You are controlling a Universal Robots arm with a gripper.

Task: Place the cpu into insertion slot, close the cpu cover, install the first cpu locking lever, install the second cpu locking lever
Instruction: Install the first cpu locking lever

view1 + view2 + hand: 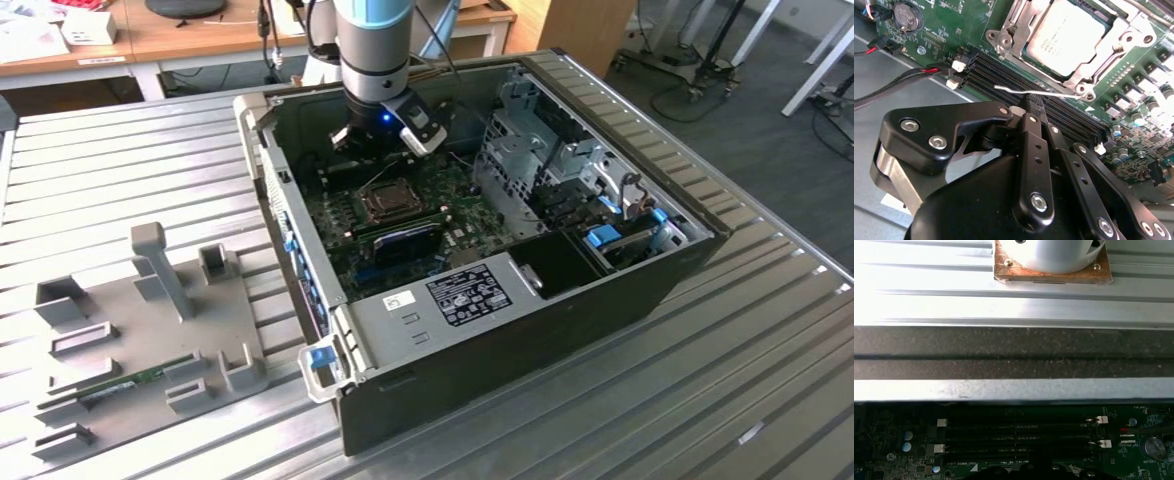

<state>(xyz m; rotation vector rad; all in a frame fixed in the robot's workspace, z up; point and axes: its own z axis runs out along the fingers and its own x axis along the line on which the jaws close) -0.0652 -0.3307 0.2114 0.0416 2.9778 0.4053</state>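
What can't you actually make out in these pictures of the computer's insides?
- Exterior view: the insertion slot is too small to tell whether its levers are latched.
- Second wrist view: the picture's edge cuts off part of the cpu and the cpu cover.
- Second wrist view: black links of the pincer block the spot near the thin wire lever, so contact cannot be told.
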